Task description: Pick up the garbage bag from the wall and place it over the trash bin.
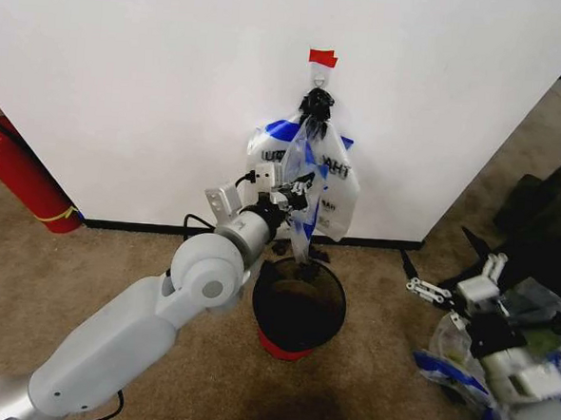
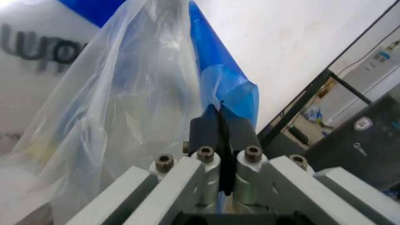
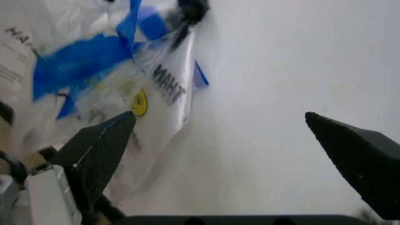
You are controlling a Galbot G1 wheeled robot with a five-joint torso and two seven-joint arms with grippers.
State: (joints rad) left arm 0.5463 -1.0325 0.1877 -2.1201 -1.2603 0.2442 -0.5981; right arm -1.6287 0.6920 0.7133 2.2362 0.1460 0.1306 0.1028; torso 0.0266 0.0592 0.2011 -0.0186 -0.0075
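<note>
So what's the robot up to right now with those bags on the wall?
Left gripper shut on garbage bag, above trash bin. Right gripper open, moving at right. Bag top still by the clipped bunch.

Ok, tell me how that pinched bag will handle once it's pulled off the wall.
Probably floppy: the bag drapes in loose folds from the left end effector, shut on its film. Likely very light, being thin and see-through. It may slip or tear, since only a narrow strip is pinched.
</note>
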